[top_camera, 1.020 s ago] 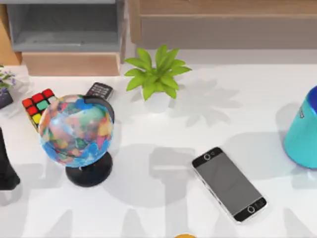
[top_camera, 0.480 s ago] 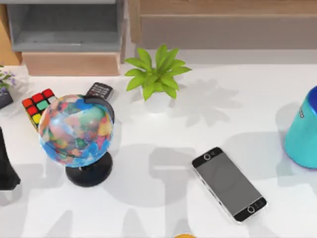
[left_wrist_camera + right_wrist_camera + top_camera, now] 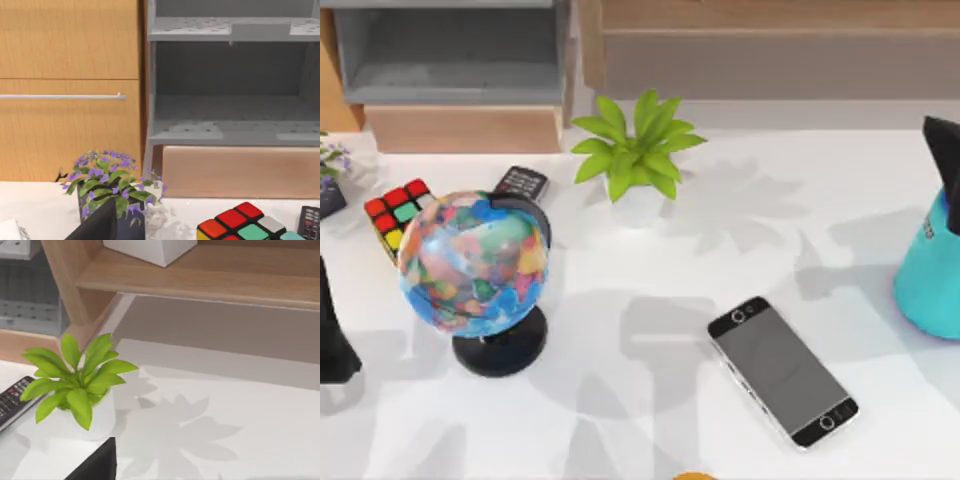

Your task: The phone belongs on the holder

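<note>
The phone [image 3: 782,370] lies flat and screen-up on the white table, right of centre and turned on a diagonal, with nothing touching it. A dark part of my right arm [image 3: 945,165] reaches in at the right edge, above the teal container [image 3: 928,275] and well back and right of the phone. My left arm [image 3: 332,340] shows as a dark shape at the left edge, beside the globe [image 3: 475,265]. The holder is out of view.
The globe stands on a black base at the left. Behind it are a colour cube [image 3: 396,212] and a small dark keypad device [image 3: 522,183]. A green potted plant [image 3: 635,160] stands at the back centre. An orange sliver [image 3: 693,476] shows at the front edge.
The dark part of my right arm has come into view at the right edge, over the teal container, and shadows have shifted across the table. The phone and my left arm have not moved.
</note>
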You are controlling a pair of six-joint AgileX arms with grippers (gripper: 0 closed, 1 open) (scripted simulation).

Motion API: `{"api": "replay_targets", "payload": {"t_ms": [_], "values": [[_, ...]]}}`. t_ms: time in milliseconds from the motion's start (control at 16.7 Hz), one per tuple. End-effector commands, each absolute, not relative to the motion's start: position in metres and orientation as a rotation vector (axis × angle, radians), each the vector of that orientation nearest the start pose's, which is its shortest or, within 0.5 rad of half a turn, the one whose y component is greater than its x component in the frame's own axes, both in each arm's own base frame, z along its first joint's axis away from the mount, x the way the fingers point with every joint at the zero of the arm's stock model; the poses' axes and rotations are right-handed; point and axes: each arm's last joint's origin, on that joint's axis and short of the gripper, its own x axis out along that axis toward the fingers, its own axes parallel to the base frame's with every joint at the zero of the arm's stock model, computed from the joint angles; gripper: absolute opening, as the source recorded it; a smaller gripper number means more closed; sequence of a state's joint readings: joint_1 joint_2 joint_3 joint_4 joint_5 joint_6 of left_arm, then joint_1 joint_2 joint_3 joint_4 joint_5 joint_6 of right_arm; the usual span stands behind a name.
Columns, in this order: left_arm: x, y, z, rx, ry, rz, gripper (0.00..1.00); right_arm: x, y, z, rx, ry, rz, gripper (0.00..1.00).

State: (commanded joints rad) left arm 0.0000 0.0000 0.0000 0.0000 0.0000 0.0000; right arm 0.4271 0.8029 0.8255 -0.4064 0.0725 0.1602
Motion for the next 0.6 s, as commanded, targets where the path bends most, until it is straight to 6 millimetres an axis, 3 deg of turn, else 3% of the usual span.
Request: {"api": "replay_targets", "payload": {"t_ms": [180,300,480,600], "values": [[0.106,-0.001,0.16,0.0,0.0,0.0,1.0,0.206,0.112,0.333,0.007,0.558,0.368,1.0],[0.106,-0.001,0.16,0.0,0.0,0.0,1.0,0.236,0.141,0.322,-0.053,0.714,0.391,1.0],[0.106,-0.001,0.16,0.0,0.0,0.0,1.0,0.268,0.18,0.277,-0.18,1.007,0.417,1.0],[0.106,-0.001,0.16,0.0,0.0,0.0,1.0,0.277,0.196,0.238,-0.276,1.211,0.427,1.0]]}}
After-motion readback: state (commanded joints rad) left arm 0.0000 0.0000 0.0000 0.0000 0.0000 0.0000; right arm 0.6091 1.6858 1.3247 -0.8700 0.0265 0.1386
